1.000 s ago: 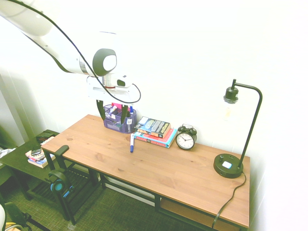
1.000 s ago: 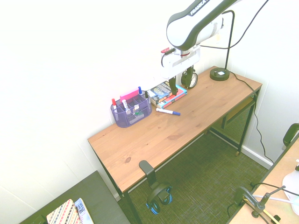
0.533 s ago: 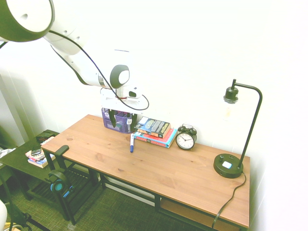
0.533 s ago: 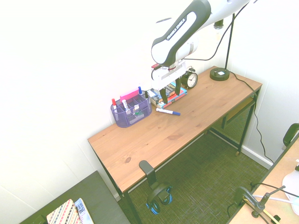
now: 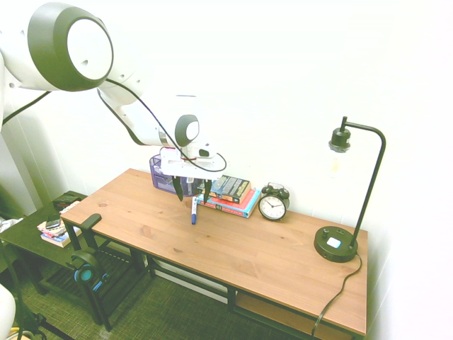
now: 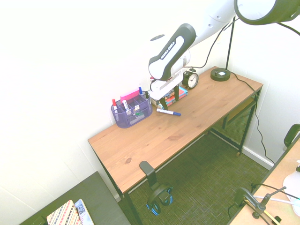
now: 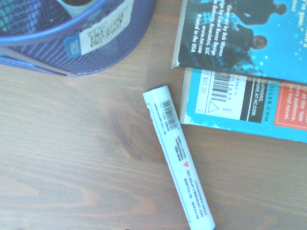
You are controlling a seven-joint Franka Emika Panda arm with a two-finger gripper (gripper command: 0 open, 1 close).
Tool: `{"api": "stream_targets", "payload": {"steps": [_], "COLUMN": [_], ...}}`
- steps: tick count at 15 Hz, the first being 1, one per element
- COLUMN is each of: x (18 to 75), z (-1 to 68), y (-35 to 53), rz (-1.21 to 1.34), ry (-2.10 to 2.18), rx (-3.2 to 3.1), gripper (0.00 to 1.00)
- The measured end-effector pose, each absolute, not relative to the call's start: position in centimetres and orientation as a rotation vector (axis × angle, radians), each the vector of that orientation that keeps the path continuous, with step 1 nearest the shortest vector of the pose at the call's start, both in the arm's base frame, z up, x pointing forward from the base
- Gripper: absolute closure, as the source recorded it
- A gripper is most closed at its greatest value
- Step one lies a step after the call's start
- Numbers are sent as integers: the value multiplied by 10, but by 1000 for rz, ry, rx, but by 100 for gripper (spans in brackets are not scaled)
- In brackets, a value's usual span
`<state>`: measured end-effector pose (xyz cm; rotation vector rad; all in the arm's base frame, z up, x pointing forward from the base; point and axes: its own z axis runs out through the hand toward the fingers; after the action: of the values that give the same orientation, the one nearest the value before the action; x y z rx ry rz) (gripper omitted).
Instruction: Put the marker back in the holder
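Note:
The marker (image 5: 193, 210) lies flat on the wooden desk (image 5: 233, 248), white barrel with a blue cap, just in front of the book stack. In the wrist view the marker (image 7: 180, 155) runs diagonally across the wood, and its blue cap is cut off at the picture's edge. The purple-blue mesh holder (image 6: 131, 112) stands against the wall with several pens and a pink item in it. It also shows as a curved mesh wall (image 7: 72, 43) in the wrist view. My gripper (image 5: 192, 191) hangs open directly above the marker, fingers spread on either side of it and clear of the desk.
A stack of books (image 5: 230, 193) lies right beside the marker. A round black alarm clock (image 5: 273, 204) and a black desk lamp (image 5: 337, 244) stand further along the wall. Headphones (image 5: 85, 269) hang off the desk's end, next to a low side table (image 5: 35, 237).
The arm has come down from high above the desk and shifted toward the books. The open gripper now hovers low over the marker, which has not moved.

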<state>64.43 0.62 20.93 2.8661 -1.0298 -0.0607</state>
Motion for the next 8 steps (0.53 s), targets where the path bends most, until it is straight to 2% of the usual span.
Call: {"api": "stream_targets", "payload": {"steps": [4, 5, 8], "x": [652, 653, 654], "z": [181, 176, 170], "y": [-1, -3, -9], "rz": [-104, -108, -104], "ry": [-1031, -1029, -1019], "rx": [2861, 2858, 2855], "gripper": [0, 100, 100]}}
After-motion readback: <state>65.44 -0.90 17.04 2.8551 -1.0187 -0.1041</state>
